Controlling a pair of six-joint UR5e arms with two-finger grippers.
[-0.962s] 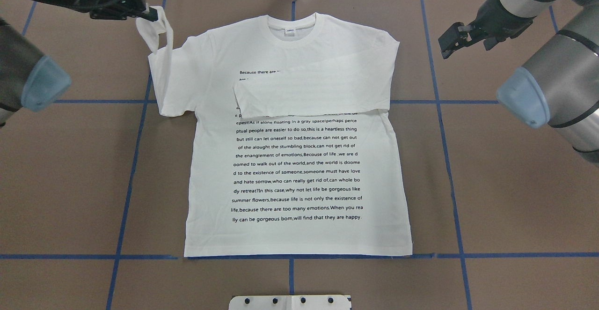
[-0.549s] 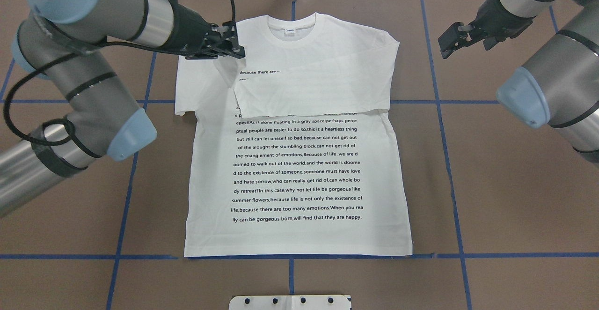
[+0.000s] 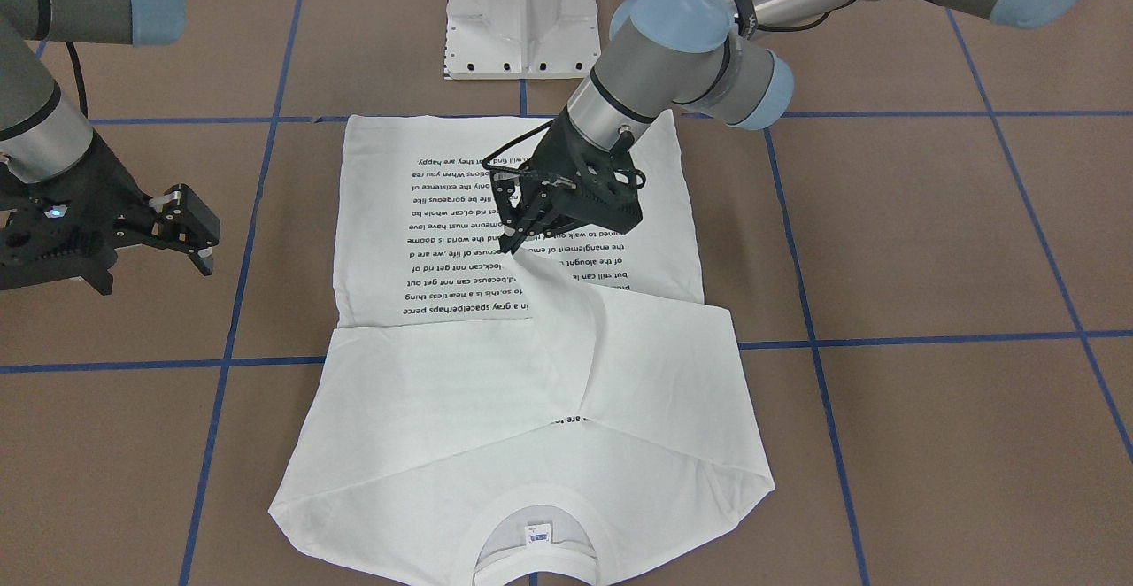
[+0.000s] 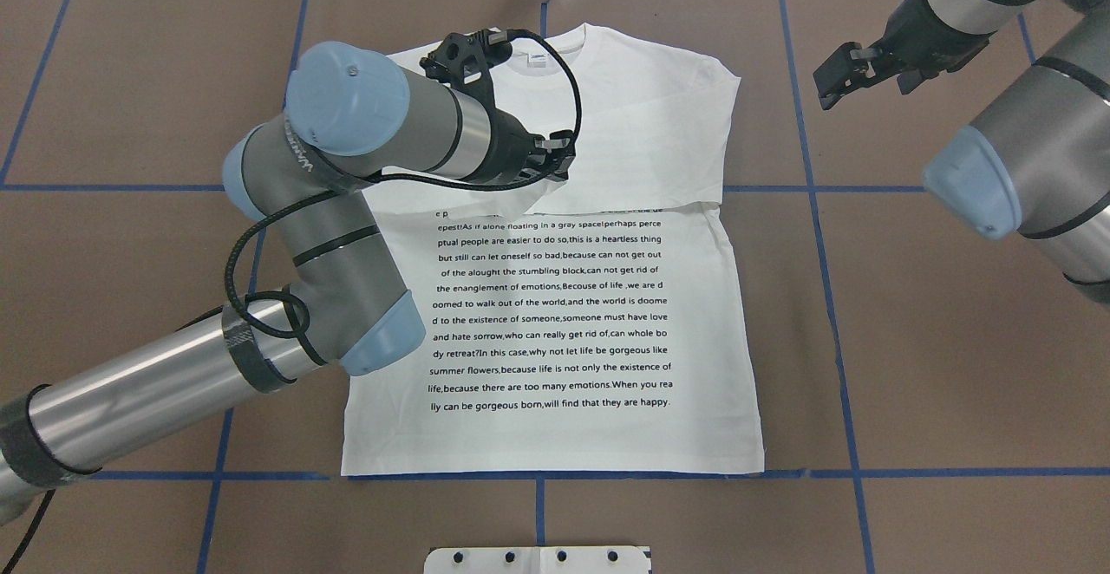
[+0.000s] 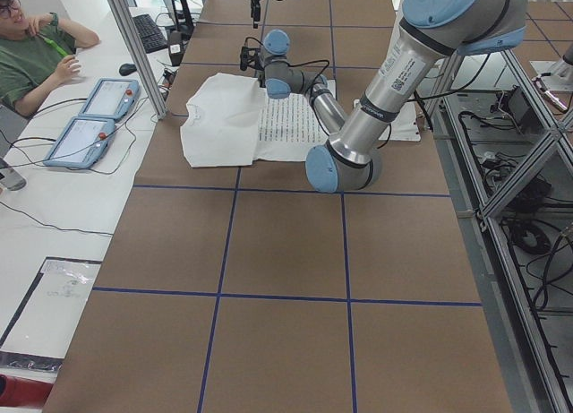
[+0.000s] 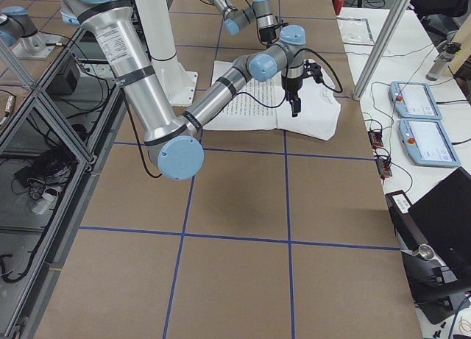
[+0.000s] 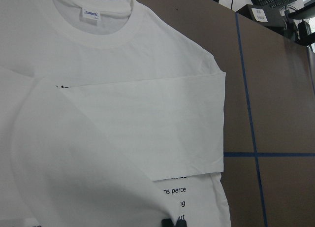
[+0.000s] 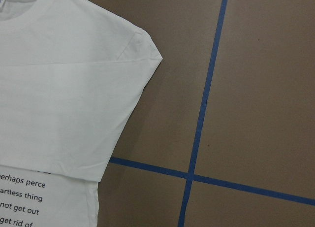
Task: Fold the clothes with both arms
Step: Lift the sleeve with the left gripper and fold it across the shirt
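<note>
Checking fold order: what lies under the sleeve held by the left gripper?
Under that sleeve lie the other folded sleeve and the T-shirt; its top text lines are hidden.

T-shirt [image 4: 555, 435]: white cloth, matt; collar [image 7: 138, 22] ribbed; table covering [image 4: 954, 340]: brown paper, matt; tape lines [image 4: 954, 472]: blue, smooth, faint sheen; left arm [image 4: 147, 392] tube: brushed metal, satin; joint cap [image 4: 347, 97]: smooth pale-blue plastic; pedestal base [image 3: 522, 19]: white painted metal, semi-gloss
</note>
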